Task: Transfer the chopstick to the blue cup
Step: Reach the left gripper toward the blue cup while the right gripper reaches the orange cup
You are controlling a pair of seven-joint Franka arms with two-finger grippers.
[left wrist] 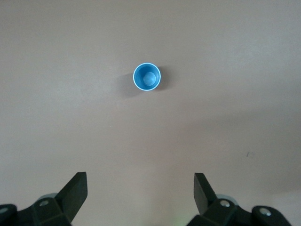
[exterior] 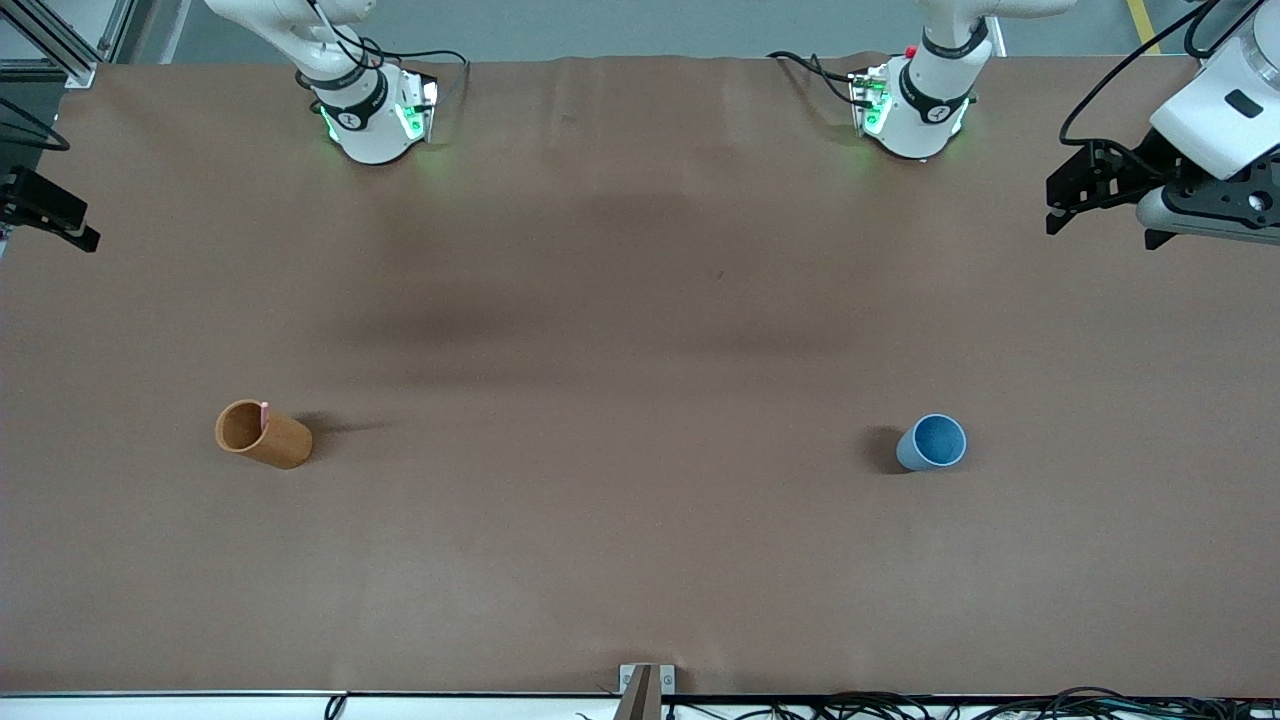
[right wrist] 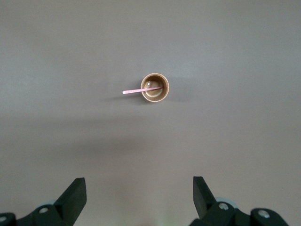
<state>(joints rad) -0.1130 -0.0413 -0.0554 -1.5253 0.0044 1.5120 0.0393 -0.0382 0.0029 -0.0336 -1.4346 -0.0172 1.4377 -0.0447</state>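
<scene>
brown desk (exterior: 640,330), two cups standing upright and well apart. orange-brown cup (exterior: 264,434) toward the right arm's end; blue cup (exterior: 932,443) toward the left arm's end, about as near the front camera as the other. chopstick (right wrist: 141,90) sits in the orange-brown cup, lower end inside, leaning on the rim with its pink upper end poking out over the edge; in the front view only a small pink tip (exterior: 264,409) shows at the rim. blue cup holds nothing, pale rim, plain sides. left claw (left wrist: 140,190) held high in the air over the desk, looking straight down on the blue cup, fingers (left wrist: 75,190) spread wide, nothing between them. right claw (right wrist: 139,194) likewise high over the orange-brown cup, fingers (right wrist: 74,194) spread wide, nothing between them. in the front view the left claw (exterior: 1065,200) shows at the frame's edge, by the left arm's end; the right claw is only partly in frame there. neither claw touches cup or chopstick.
</scene>
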